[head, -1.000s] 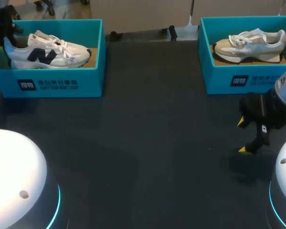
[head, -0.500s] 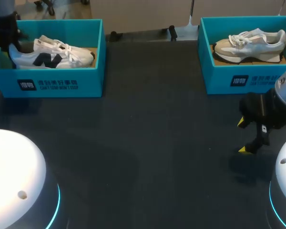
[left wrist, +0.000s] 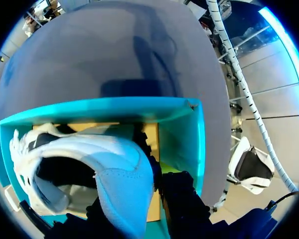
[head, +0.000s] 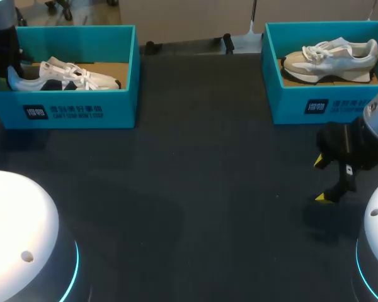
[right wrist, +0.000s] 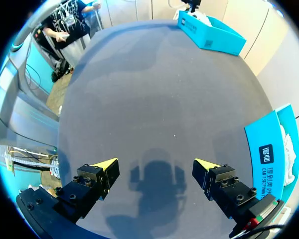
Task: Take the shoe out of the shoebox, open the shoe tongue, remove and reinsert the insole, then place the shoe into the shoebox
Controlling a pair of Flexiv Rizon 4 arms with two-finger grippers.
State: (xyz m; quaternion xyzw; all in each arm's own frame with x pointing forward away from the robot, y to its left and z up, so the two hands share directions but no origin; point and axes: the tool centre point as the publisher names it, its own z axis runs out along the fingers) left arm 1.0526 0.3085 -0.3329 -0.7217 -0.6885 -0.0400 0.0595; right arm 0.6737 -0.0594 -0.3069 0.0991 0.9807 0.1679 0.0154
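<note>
Head, left wrist and right wrist views of one moment. The white shoe (head: 63, 75), a trainer with a dark side emblem and white laces, lies low inside the left shoebox (head: 82, 110), a teal open-topped carton at the table's far left. Its toe points toward the table's middle and its heel lies at the box's outer end.

The left gripper (head: 6, 60) stands at that outer end. In the left wrist view its two dark fingers (left wrist: 182, 199) flank the padded heel collar and press it from both sides, so the jaws are clamped on the shoe's heel; one yellow tip shows there. That view also shows the dark interior of the shoe and the brown card floor of the box.

The right gripper (right wrist: 157, 172) hovers over the bare dark table (head: 195, 189), jaws spread wide, holding and touching nothing. Its shadow falls on the surface beneath.

Only the head view shows in full the second shoebox (head: 327, 104) at far right, which holds a pale shoe (head: 331, 56) well apart from the first.
</note>
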